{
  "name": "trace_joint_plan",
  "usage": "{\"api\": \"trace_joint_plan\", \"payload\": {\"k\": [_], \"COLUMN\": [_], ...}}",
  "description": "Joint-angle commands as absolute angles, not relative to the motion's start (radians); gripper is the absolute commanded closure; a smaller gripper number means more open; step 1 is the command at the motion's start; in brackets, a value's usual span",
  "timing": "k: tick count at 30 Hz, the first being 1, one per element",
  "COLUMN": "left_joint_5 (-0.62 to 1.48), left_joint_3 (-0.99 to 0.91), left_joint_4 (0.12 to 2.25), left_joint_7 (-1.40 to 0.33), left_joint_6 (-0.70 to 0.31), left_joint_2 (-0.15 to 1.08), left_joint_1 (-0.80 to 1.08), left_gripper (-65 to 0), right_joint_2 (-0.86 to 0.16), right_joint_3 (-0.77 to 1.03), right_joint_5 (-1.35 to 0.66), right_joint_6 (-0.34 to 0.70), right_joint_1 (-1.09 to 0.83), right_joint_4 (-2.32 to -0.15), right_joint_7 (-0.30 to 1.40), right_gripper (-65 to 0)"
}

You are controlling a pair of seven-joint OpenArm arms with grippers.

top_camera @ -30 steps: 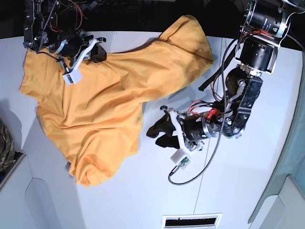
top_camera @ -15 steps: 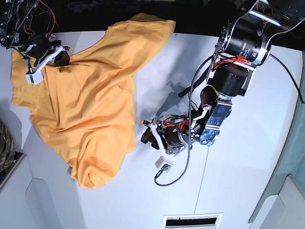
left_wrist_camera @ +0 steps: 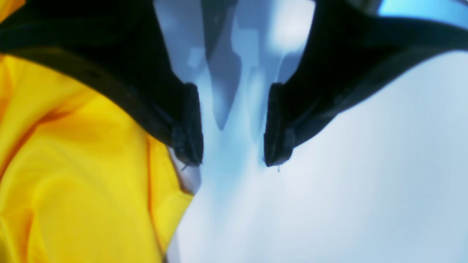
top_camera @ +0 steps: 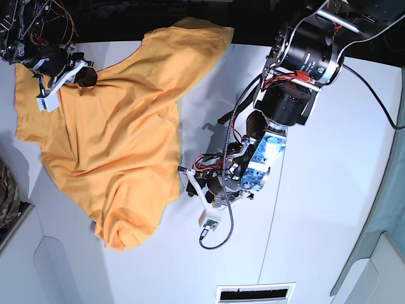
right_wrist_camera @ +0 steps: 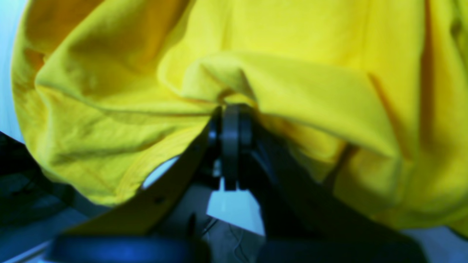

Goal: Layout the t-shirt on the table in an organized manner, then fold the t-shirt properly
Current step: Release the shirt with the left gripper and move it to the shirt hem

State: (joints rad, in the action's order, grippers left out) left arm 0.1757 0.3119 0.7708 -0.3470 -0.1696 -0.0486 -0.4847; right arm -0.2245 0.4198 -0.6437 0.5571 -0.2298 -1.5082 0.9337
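Note:
The orange-yellow t-shirt (top_camera: 120,139) lies crumpled over the left half of the white table (top_camera: 329,209). One part reaches the table's back edge. My right gripper (top_camera: 82,75) is shut on a fold of the shirt near its upper left. The right wrist view shows its jaws (right_wrist_camera: 230,109) pinched on yellow cloth (right_wrist_camera: 292,73). My left gripper (top_camera: 188,180) is open and empty, low over the table, just right of the shirt's right edge. In the left wrist view its gripper (left_wrist_camera: 233,160) stands over bare table (left_wrist_camera: 347,182), with the shirt's hem (left_wrist_camera: 73,164) beside the left finger.
A camouflage cloth (top_camera: 6,196) shows at the far left edge. A slotted vent (top_camera: 253,293) sits at the table's front. A thin dark seam (top_camera: 269,240) runs down the table. A teal surface (top_camera: 386,209) borders the right side.
My right gripper has dragged the shirt to the left and back. My left arm has swung left and its open gripper now sits close to the shirt's right edge.

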Motion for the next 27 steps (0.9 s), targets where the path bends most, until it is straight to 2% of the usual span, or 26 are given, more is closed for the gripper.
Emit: {"api": "trace_joint_plan", "payload": {"k": [1,8,10,15,17,23,27], "left_joint_5": [0.187,0.221,0.22,0.219,0.218,0.211,0.212], "left_joint_3": [0.31,0.31,0.31,0.31,0.31,0.31,0.306], "left_joint_4": [0.779,0.702,0.672,0.598,0.584,0.588,0.702], "left_joint_7": [-0.325,-0.278,-0.259,-0.212,-0.202,-0.22,-0.297], "left_joint_6": [-0.176,-0.191,-0.191,-0.191,-0.191,-0.176,-0.177], "left_joint_2": [-0.067,-0.114,-0.125,-0.153,-0.157,-0.13,-0.056], "left_joint_1": [-0.514,-0.514,-0.515,-0.515,-0.514,-0.552,-0.576], "left_gripper": [-30.5,-30.5,-28.4,-13.5,-0.8,0.0,0.0], "right_joint_2": [-0.237,-0.232,-0.232,-0.232,-0.232,-0.233,-0.234], "right_joint_3": [0.425,0.425,0.425,0.425,0.425,0.425,0.425], "right_joint_5": [-0.664,-0.663,-0.663,-0.663,-0.662,-0.662,-0.65], "right_joint_6": [0.565,0.565,0.565,0.565,0.565,0.565,0.566], "right_joint_1": [-0.225,-0.225,-0.225,-0.225,-0.225,-0.225,-0.225], "right_joint_4": [-1.528,-1.528,-1.528,-1.528,-1.528,-1.528,-1.528], "right_joint_7": [0.925,0.925,0.925,0.925,0.925,0.921,0.908], "right_gripper": [0.0,0.0,0.0,0.0,0.0,0.0,0.0]}}
